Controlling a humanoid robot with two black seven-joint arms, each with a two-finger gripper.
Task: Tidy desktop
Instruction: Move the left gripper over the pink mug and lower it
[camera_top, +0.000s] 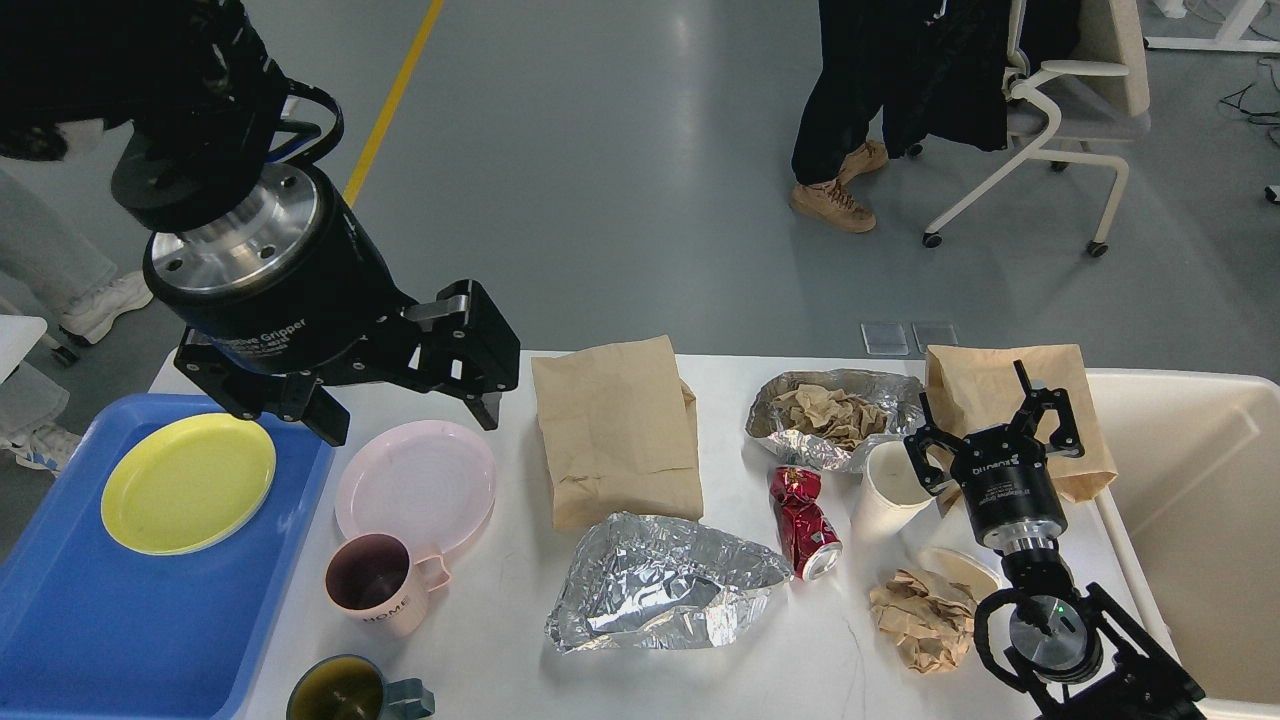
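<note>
Grey floor with a yellow line is stretching behind the desktop (500, 620), which is filling the lower middle of the view between a blue tray (60, 620) on its left and a cream bin (1200, 520) on its right. On the tray a yellow plate (188, 483) is lying; just beside it on the white top a pink plate (416, 487) and a pink mug (380, 583) are sitting. Paper bags, foil (660, 585), a crushed red can (805, 520) and a white cup (888, 490) are cluttering the rest. The left gripper (410, 415) is hovering above the pink plate, fingers spread and empty. The right gripper (995, 425) is hanging near the cup, likewise spread wide, holding nothing.
</note>
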